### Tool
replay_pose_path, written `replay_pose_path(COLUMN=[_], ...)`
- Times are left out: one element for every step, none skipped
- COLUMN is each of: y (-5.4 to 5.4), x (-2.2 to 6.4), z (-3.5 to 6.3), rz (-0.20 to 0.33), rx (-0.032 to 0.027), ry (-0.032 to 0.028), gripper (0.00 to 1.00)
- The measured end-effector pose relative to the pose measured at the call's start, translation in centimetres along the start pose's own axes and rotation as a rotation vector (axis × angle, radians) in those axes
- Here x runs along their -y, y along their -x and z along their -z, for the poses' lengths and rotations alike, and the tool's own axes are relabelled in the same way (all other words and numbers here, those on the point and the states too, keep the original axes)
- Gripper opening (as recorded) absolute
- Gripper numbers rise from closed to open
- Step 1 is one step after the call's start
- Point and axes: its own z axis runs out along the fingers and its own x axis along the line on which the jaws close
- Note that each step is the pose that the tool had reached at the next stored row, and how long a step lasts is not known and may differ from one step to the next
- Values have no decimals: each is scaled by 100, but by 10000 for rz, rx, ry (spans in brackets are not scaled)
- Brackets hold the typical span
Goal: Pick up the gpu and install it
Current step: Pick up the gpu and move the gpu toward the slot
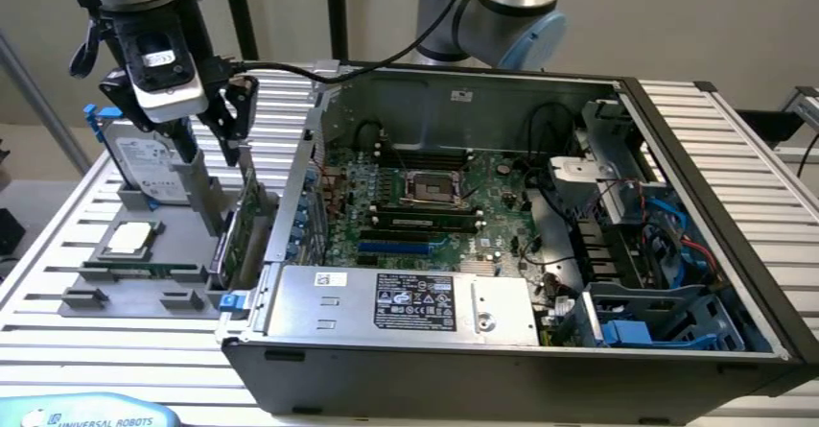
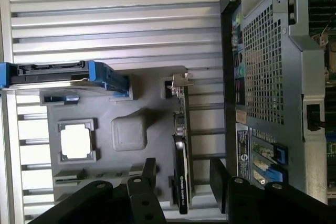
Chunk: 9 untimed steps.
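The gpu [image 1: 244,238] is a thin dark card standing edge-on in a grey holder [image 1: 128,297], just outside the open computer case at the exterior view's left. In the wrist view the gpu [image 2: 181,156] runs as a slim dark slab with its silver bracket [image 2: 180,80] at one end. My gripper [image 1: 218,131] hangs above the holder and over the card, apart from it. It is open: the gripper [image 2: 184,182] has its two black fingers [image 2: 148,174] on either side of the card's line, with nothing held.
On the same holder stand a silver hard drive with blue rails [image 1: 145,158] and a square silver CPU chip [image 1: 132,238]. The open case [image 1: 512,374] shows its motherboard [image 1: 423,206] with a blue slot [image 1: 397,248], a power supply [image 1: 409,302] and cables. All of it rests on a slatted metal table [image 1: 768,158].
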Motion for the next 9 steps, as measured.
replay_pose_path(y=[2,5,8,12,16,20,23,27,30], x=[1,1,2,3,3,4,4,5,6], z=[-18,-36,-54,-73,-92,-110,-128,-145,-164], rz=[0,0,0,0,0,0,0,0,0], rx=[0,1,1,1,1,2,1,0,0], ry=[0,0,1,0,1,1,1,0,0], gripper=[54,54,54,54,54,54,54,54,54])
